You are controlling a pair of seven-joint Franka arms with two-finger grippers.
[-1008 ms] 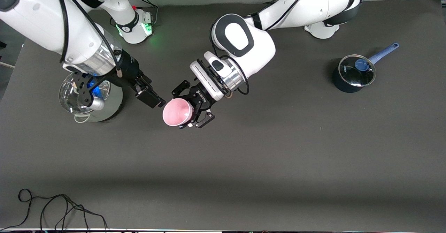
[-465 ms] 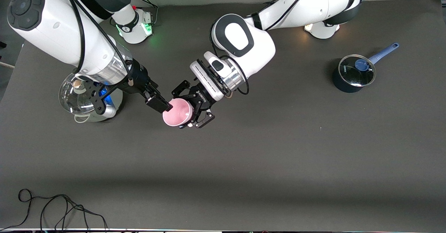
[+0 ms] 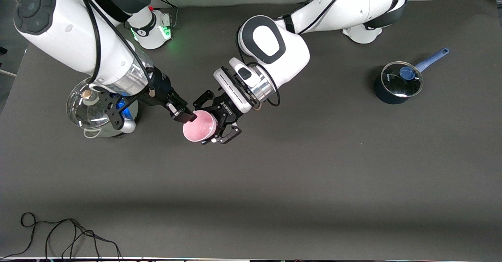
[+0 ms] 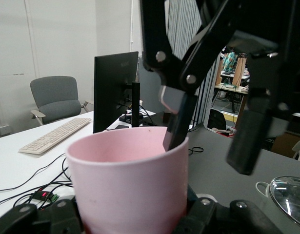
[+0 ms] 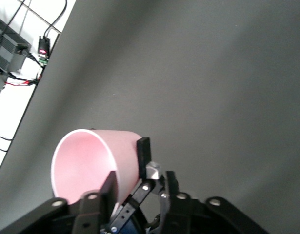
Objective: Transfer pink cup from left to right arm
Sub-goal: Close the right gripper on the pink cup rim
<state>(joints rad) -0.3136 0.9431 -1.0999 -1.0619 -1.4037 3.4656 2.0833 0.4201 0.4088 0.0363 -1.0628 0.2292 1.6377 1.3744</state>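
Note:
The pink cup [image 3: 200, 126] is held in the air over the middle of the table, tilted with its mouth toward the front camera. My left gripper [image 3: 214, 121], the black claw, is shut on the cup's body. It also shows in the left wrist view [image 4: 132, 219], under the cup [image 4: 130, 185]. My right gripper [image 3: 187, 117] is open at the cup's rim. One finger [image 4: 176, 122] reaches inside the cup and the other [image 4: 247, 141] stands outside, apart from the wall. In the right wrist view the right gripper [image 5: 126, 163] straddles the cup's [image 5: 81, 165] wall.
A steel pot with a glass lid [image 3: 98, 111] stands under the right arm, toward its end of the table. A dark saucepan with a blue handle [image 3: 398, 83] stands toward the left arm's end. A black cable [image 3: 59, 234] lies at the table's front edge.
My right gripper has moved toward the cup and turned; its fingers now straddle the rim. The left arm and the cup have not moved.

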